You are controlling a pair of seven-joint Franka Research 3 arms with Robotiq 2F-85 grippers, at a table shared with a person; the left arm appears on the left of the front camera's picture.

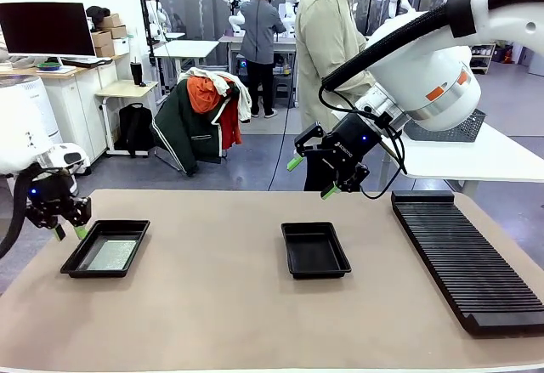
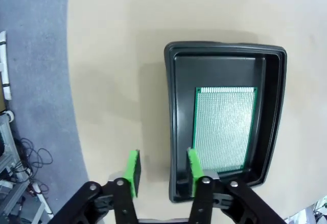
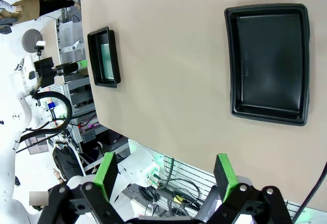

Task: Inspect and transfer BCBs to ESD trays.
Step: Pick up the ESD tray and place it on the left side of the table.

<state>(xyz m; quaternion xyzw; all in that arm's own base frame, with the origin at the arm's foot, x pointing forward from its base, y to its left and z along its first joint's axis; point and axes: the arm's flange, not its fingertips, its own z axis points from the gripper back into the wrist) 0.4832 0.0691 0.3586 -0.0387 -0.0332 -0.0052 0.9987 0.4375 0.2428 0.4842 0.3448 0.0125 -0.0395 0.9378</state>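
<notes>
Board (image 2: 225, 129), green w/ a pale dotted grid, lies flat inside the black tray (image 2: 173, 106) at the robot's front-left part of the counter (image 1: 212, 305). It sits toward one long wall, w/ a strip of bare floor on the other side. L arm's fingers (image 2: 134, 170) hang just over the tray's near end, spread apart and holding nothing. In the wrist view one lines up w/ the tray's side wall, the other w/ bare counter outside it. Contact w/ the rim: can't tell. Second tray (image 1: 314, 250), empty, sits at ctr, and a ribbed rack (image 1: 463, 258) runs along the right side. R arm's fingers (image 3: 225, 175) hover high behind the ctr tray, wide apart, also empty. Person (image 1: 327, 42) stands at the far side.

Judgement: drop-off into the first tray looks done, w/ the pull-away as the step in hand. To do it well, lift straight up w/ no sideways drift, since the inner finger seems close enough to the wall to hook it and drag tray and board. Check the board rests level, no edge riding up the sloped wall. Ctr tray is not yet filled, so approx. half the job appears left.
</notes>
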